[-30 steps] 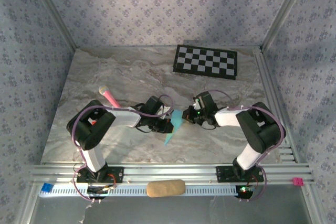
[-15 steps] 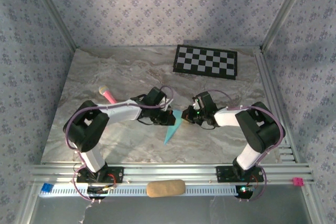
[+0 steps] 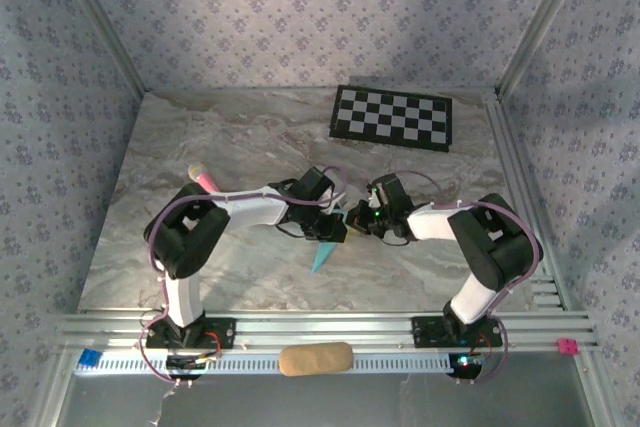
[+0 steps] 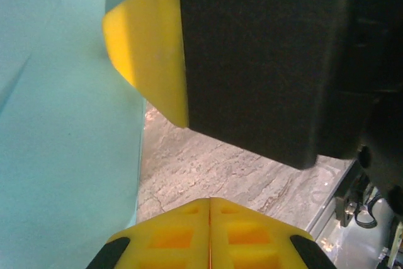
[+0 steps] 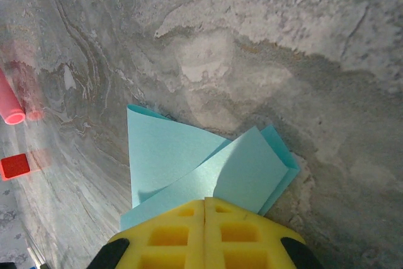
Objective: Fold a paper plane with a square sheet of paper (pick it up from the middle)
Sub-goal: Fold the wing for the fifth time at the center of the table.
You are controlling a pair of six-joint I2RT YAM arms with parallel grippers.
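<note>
Since a second ago my left arm has swung to the right, bringing the left gripper (image 3: 330, 227) close to the right gripper (image 3: 358, 219) over the middle of the marble table (image 3: 200, 137). The checkerboard mat (image 3: 392, 117) lies at the far edge. Both pincers are closed. The right one clamps the folded light blue paper (image 3: 322, 253), while the left one's jaws meet just beside it. A pink marker (image 3: 204, 179) lies well to the left.
</note>
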